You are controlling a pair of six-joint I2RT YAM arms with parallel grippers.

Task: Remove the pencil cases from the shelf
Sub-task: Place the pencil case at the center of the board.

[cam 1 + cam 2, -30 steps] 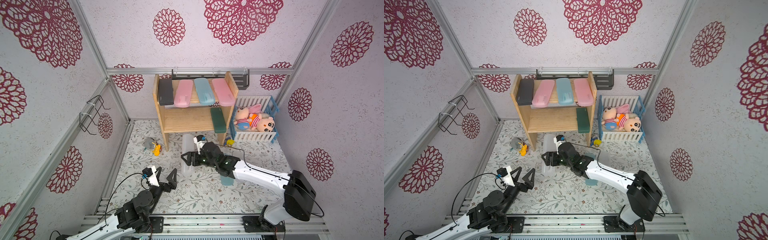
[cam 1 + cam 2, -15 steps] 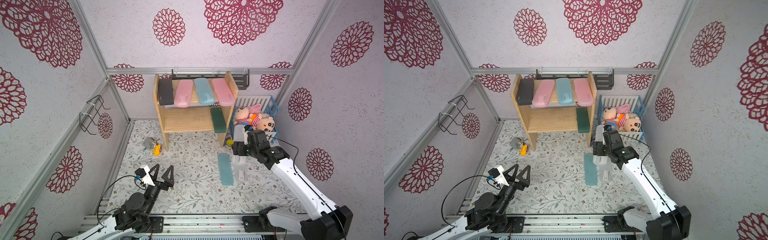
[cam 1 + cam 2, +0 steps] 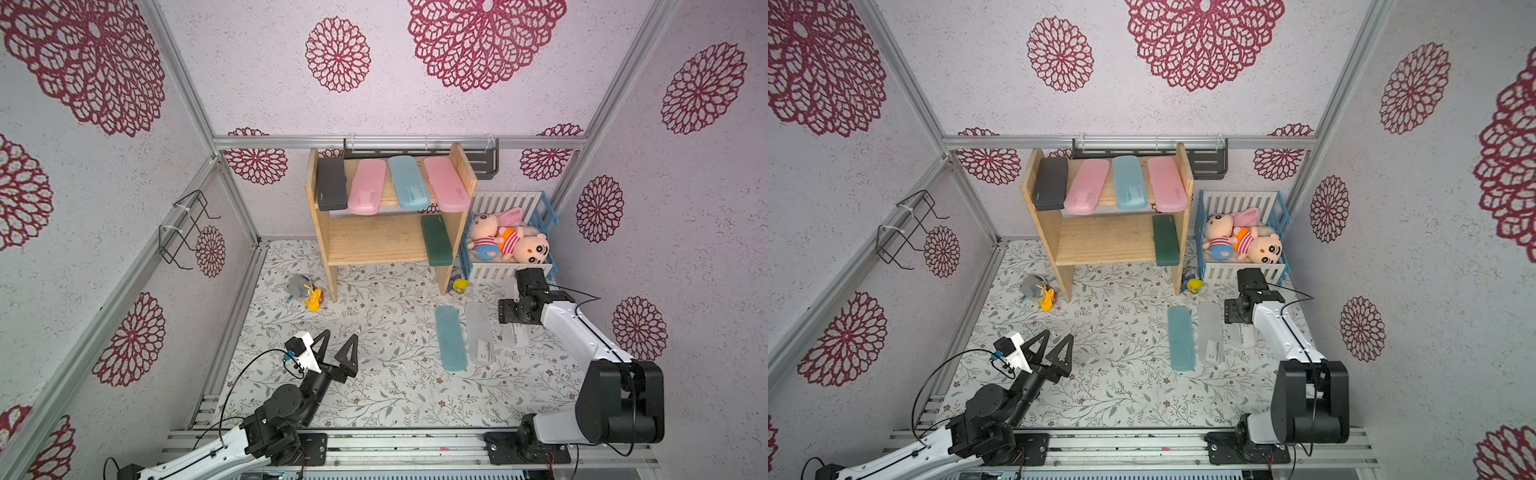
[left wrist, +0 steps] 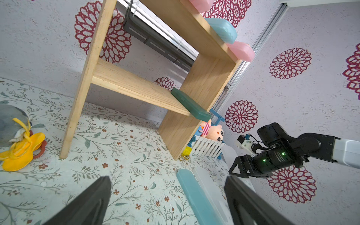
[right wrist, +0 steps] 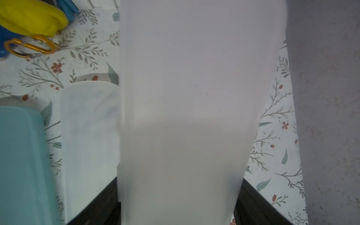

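Note:
The pine shelf (image 3: 376,249) (image 4: 136,85) carries a black (image 3: 331,185), a pink (image 3: 365,192), a light blue (image 3: 408,181) and a second pink pencil case (image 3: 444,183) on its top board. A dark green case (image 3: 435,240) (image 4: 190,106) lies on the lower board. On the mat lie a teal case (image 3: 450,338) (image 5: 21,159) and a frosted clear one (image 3: 478,332) (image 5: 89,136). My right gripper (image 3: 514,321) (image 3: 1239,312) (image 5: 177,204) is shut on another frosted clear case (image 3: 515,336) (image 5: 185,107), low over the mat beside them. My left gripper (image 3: 338,336) (image 3: 1057,336) (image 4: 167,187) is open and holds nothing.
A white-and-blue crib with plush dolls (image 3: 509,241) stands right of the shelf, close behind my right gripper. A yellow toy (image 3: 459,284) lies by the shelf's right foot and a grey-and-yellow toy (image 3: 305,291) by its left. A wire rack (image 3: 187,232) hangs on the left wall.
My right arm swung from in front of the shelf to the right with the frosted clear case and brought it down beside the two on the mat. The left arm shifted slightly.

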